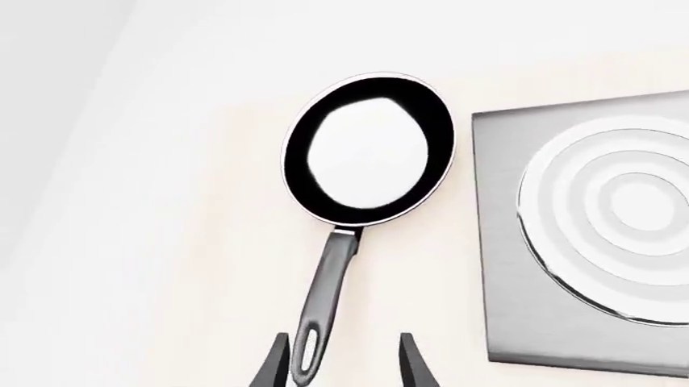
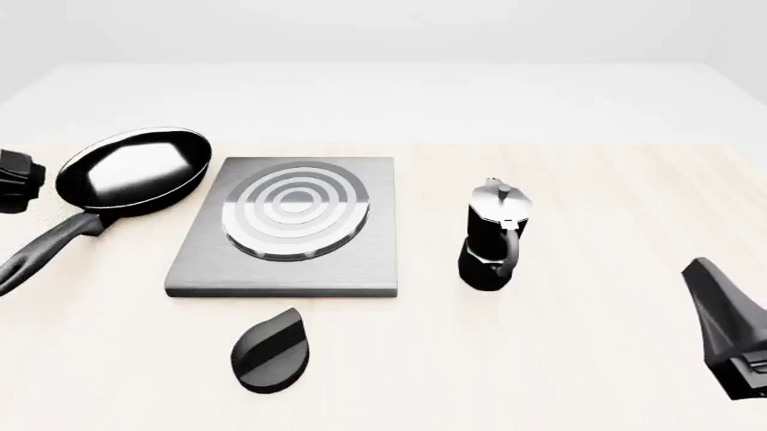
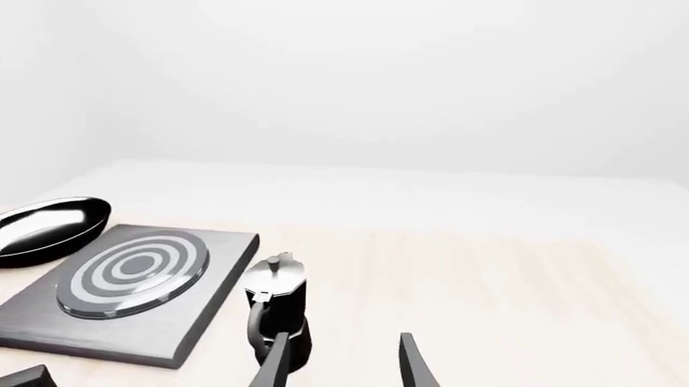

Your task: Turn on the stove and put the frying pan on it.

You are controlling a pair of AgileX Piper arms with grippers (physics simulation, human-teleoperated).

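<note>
The frying pan point(image 2: 132, 171) lies on the table just left of the stove point(image 2: 287, 224), its long handle point(image 2: 42, 251) running toward the near left edge. In the left wrist view the pan point(image 1: 366, 149) is straight ahead. The end of its handle point(image 1: 310, 351) shows between the spread fingers of my left gripper point(image 1: 344, 369), which is open; I cannot tell its height above the handle. The stove's black knob point(image 2: 269, 350) lies in front of the slab. At the near right my right gripper point(image 3: 342, 369) is open and holds nothing, well clear of the stove.
A black moka pot point(image 2: 491, 238) stands upright right of the stove, ahead of my right gripper point(image 2: 725, 337). A dark part of the left arm point(image 2: 14, 180) shows at the left edge, beside the pan.
</note>
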